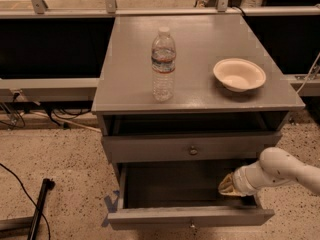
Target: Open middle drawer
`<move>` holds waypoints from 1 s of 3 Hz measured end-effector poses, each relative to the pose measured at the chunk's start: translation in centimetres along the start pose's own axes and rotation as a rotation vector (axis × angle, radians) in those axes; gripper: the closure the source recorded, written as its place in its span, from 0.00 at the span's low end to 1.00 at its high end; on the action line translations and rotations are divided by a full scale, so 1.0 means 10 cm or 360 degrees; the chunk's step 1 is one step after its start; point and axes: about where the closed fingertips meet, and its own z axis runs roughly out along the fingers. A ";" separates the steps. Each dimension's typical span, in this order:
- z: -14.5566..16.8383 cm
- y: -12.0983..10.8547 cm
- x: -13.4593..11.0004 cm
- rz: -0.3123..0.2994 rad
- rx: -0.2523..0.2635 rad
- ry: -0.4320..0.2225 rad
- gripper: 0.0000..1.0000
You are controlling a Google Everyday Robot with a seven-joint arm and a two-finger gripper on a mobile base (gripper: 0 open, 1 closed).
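A gray cabinet (200,44) stands on a speckled floor (60,154), its front facing the camera. The middle drawer (150,217) is pulled far out toward the camera, so its dark inside shows from above. Its wide flat front runs left to right across the bottom of the view, the long axis level and the face pointing at the camera. Above it, the top drawer (150,148) is shut, below a dark open space under the cabinet top.

A white arm (280,170) reaches in from the right edge. A pale bowl (239,74) sits on the right of the cabinet top. Well apart from it, a clear bottle (163,66) stands upright nearer the middle.

The gripper (225,185) is inside the middle drawer at its right side, behind the front panel. It is closed up.

A small round knob (191,225) sits at the centre of the middle drawer's front, at the picture's lower edge.
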 end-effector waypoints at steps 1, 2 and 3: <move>0.24 0.13 0.13 0.0028 -0.0095 0.0025 1.00; 0.30 0.30 0.20 0.0029 -0.0167 0.0032 1.00; 0.18 0.45 0.09 -0.0051 -0.0293 -0.0092 1.00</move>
